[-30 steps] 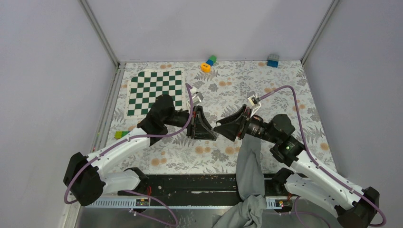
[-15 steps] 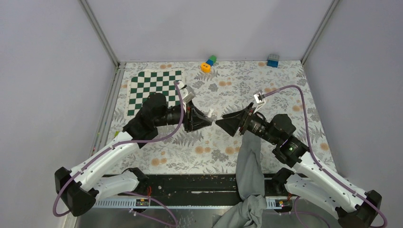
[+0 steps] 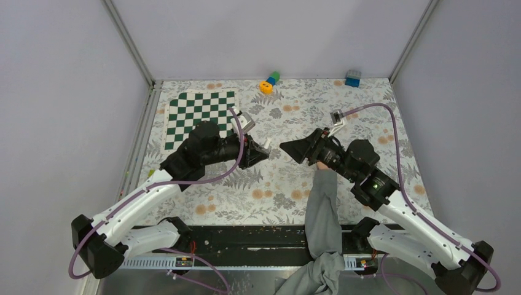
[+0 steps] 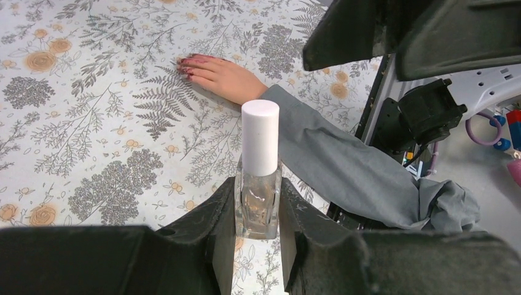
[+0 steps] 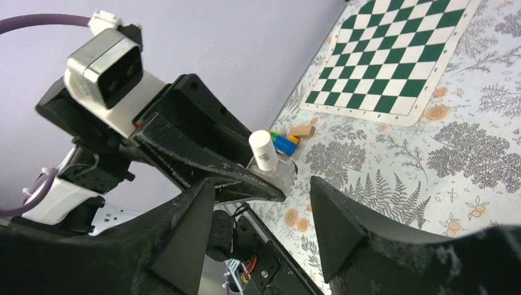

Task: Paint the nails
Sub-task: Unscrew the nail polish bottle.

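Left tool (image 4: 258, 209) clamped on a clear polish bottle (image 4: 258, 203), held upright above the bench (image 4: 92, 123); white cap (image 4: 260, 138) on, no brush out. Right tool (image 5: 261, 184) has jaws apart and empty, facing the cap from just beside it, not touching. Hand (image 4: 224, 77) lies flat on the bench, grey sleeve (image 4: 344, 160) trailing to the near edge. Nails (image 4: 187, 64) already look dark red. Judged early stage: uncapping, brushing and recapping all left.

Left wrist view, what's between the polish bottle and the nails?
In the left wrist view, only bare floral tablecloth shows between the bottle, held by the left gripper, and the nails.
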`<state>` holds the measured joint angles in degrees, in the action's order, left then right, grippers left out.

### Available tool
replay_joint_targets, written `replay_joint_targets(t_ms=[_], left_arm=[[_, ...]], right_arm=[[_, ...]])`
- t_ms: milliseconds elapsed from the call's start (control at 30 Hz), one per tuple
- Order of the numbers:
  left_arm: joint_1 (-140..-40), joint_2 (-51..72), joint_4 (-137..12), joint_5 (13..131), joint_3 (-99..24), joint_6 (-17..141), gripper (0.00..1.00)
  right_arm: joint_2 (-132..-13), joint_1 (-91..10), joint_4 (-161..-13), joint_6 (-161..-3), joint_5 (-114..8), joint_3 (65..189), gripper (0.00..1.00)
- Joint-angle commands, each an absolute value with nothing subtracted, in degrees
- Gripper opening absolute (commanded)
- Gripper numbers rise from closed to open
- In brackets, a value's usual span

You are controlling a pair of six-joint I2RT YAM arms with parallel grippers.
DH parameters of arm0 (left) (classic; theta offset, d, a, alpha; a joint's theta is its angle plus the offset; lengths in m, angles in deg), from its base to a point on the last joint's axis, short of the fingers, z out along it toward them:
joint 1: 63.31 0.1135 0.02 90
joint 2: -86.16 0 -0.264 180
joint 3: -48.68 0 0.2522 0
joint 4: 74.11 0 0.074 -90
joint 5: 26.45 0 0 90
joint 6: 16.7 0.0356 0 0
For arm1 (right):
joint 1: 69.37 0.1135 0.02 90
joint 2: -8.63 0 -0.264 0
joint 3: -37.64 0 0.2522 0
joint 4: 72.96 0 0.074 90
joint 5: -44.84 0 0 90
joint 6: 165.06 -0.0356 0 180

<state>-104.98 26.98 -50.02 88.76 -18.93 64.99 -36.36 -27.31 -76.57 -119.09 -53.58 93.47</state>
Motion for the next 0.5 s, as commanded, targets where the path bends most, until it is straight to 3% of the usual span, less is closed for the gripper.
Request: replay_joint_targets(t_ms=[0,167,367,467], left_arm=[[-105.6,27.7,-52.1,89.6,-18.4,65.2,0.00],[-106.0,26.5,-52.5,89.1,-18.3,64.1,0.00],[-106.0,24.1,-53.9,91.3,-17.8,60.7,0.00],[-105.9,24.0,-57.1,93.6,-16.4,58.5,0.00]], right_arm=[[-40.5,-26.4,-76.7,-118.5,-54.3,98.5,0.63],[-42.1,-26.3,-76.6,-117.2,-54.2,98.1,0.59],[-44.0,-25.9,-78.8,-114.8,-51.4,99.3,0.63],[-45.3,-24.9,-78.2,-115.3,-51.5,99.9,0.58]])
